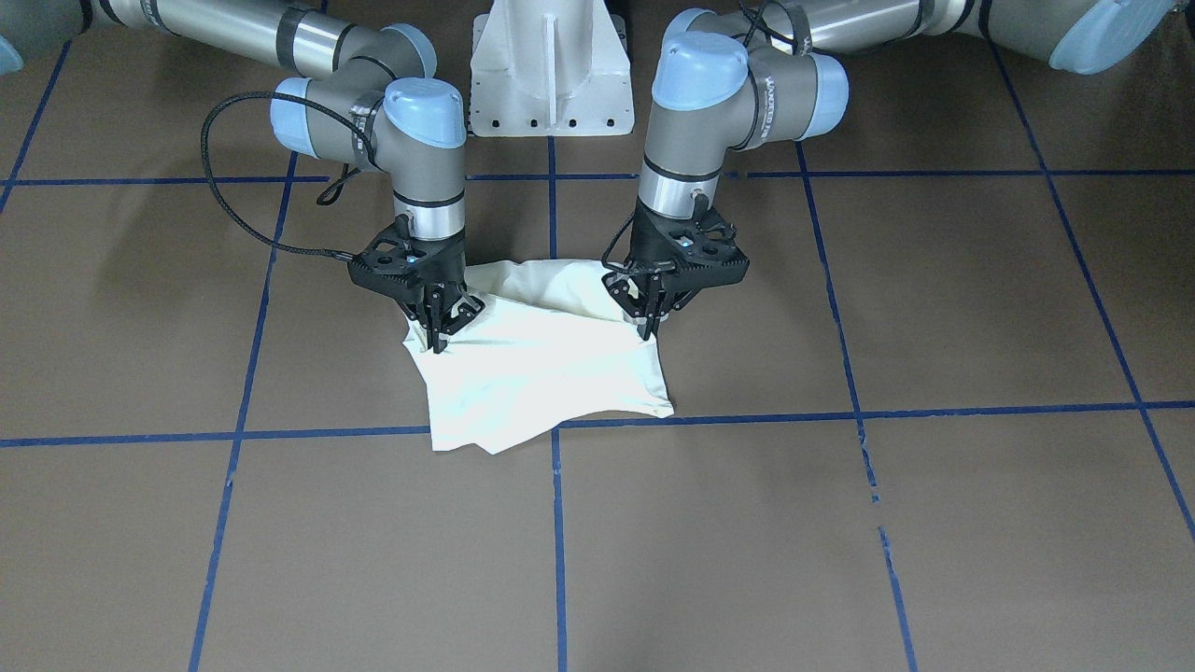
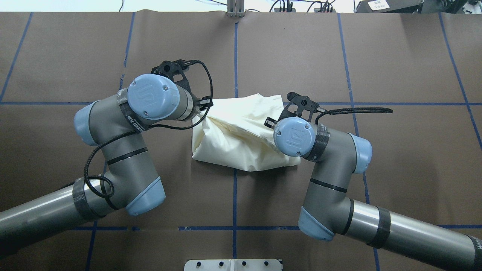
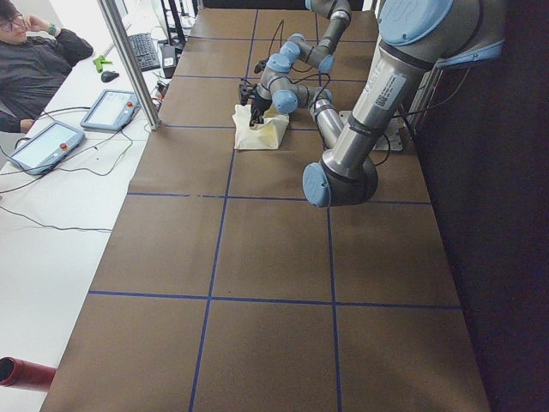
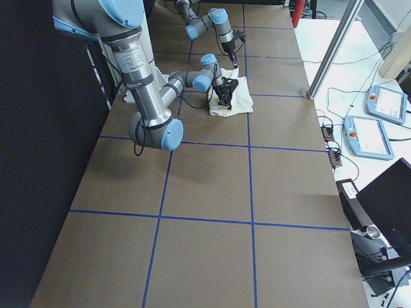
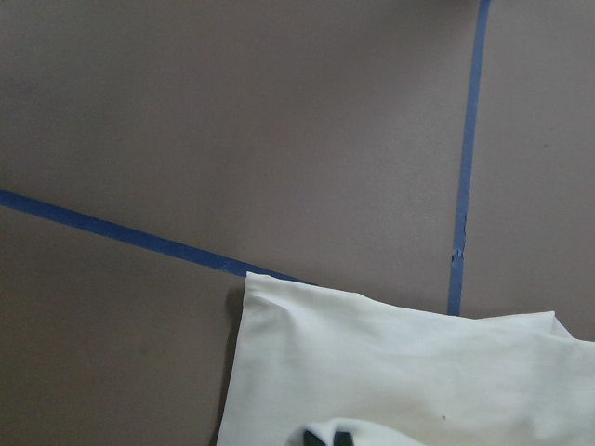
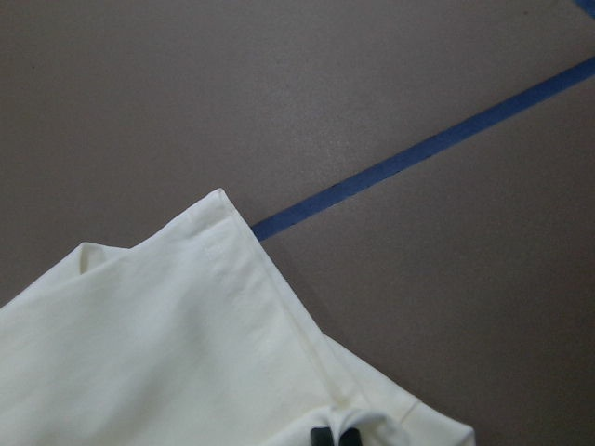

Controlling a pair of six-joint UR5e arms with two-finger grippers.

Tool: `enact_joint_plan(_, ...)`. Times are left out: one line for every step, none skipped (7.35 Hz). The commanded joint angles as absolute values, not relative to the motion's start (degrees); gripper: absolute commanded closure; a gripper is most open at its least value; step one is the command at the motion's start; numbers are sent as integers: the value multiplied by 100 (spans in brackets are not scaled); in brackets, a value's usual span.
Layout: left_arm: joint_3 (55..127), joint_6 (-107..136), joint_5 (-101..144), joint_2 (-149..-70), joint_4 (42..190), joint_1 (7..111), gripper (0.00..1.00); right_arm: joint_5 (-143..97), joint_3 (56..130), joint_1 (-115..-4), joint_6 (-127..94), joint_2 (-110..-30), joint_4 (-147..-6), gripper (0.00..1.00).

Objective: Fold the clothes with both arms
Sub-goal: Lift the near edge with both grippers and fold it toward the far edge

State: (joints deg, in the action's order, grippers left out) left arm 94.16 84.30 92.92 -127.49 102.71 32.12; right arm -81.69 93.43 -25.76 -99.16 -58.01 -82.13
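The clothes are one cream shirt, lying folded and rumpled on the brown table, and its print is hidden. In the front-facing view my left gripper points down at the shirt's right edge, shut on a pinch of fabric. My right gripper is shut on the opposite edge. The left wrist view has dark fingertips closed in a cloth fold. The right wrist view shows the same, with fingertips closed on the shirt. Overhead, both wrists cover the fingers beside the shirt.
Blue tape lines grid the brown table. The white pedestal base stands behind the shirt. At the table's far side are a metal post, teach pendants and a seated person. Brown table surface surrounds the shirt.
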Motion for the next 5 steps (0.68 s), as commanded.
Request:
enact_joint_plan(8975, 8350, 9290, -12814, 10712, 3252, 100, -8200, 9325, -2610, -9888, -5801, -8191, 100)
enact_joint_plan(8852, 8350, 9290, -12823, 10853, 3261, 100, -8200, 9325, -2610, -9888, -5801, -8191, 100)
enact_joint_plan(8824, 8358, 9299, -12823, 10889, 3269, 93, -8191, 9316, -2610, -9609, -5818, -8200, 16)
enact_joint_plan(8833, 8115, 9299, -12815, 10898, 3270, 1, -8183, 9290, -2602, -9293, -5792, -8183, 0)
enact_joint_plan(8868, 7930, 9325, -12814, 10994, 3296, 0, -8209, 9360, -2680, -9160, -5783, -8183, 0)
